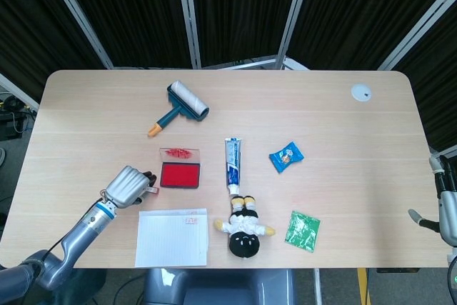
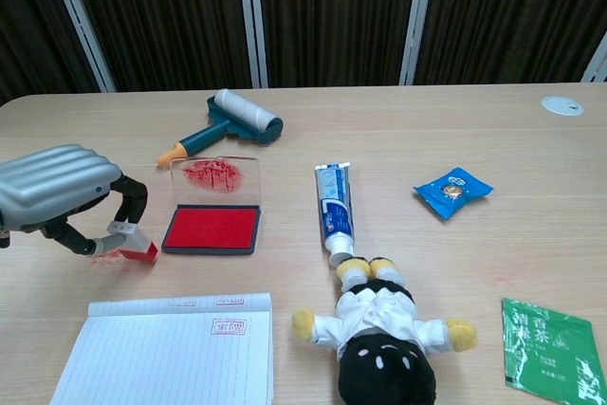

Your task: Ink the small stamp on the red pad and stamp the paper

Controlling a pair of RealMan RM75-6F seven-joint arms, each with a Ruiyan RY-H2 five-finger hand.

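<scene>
The small stamp [image 2: 134, 243], white with a red base, is held tilted just left of the open red ink pad [image 2: 212, 229]. My left hand [image 2: 59, 191] arches over it, and its fingertips [image 2: 91, 247] pinch the stamp's white end. The same hand [image 1: 127, 187] shows beside the pad [image 1: 179, 175] in the head view. The lined paper [image 2: 171, 358] lies in front of the pad and bears a red stamp mark [image 2: 226, 326] near its top edge. At the right edge of the head view only part of my right hand [image 1: 444, 208] shows, off the table.
A lint roller [image 2: 230, 119] lies behind the pad. A toothpaste tube [image 2: 334, 211] and a plush doll [image 2: 379, 339] lie in the middle. A blue packet [image 2: 452, 190] and a green packet [image 2: 550, 340] lie to the right. A faint red smudge [image 2: 102, 261] marks the table by the stamp.
</scene>
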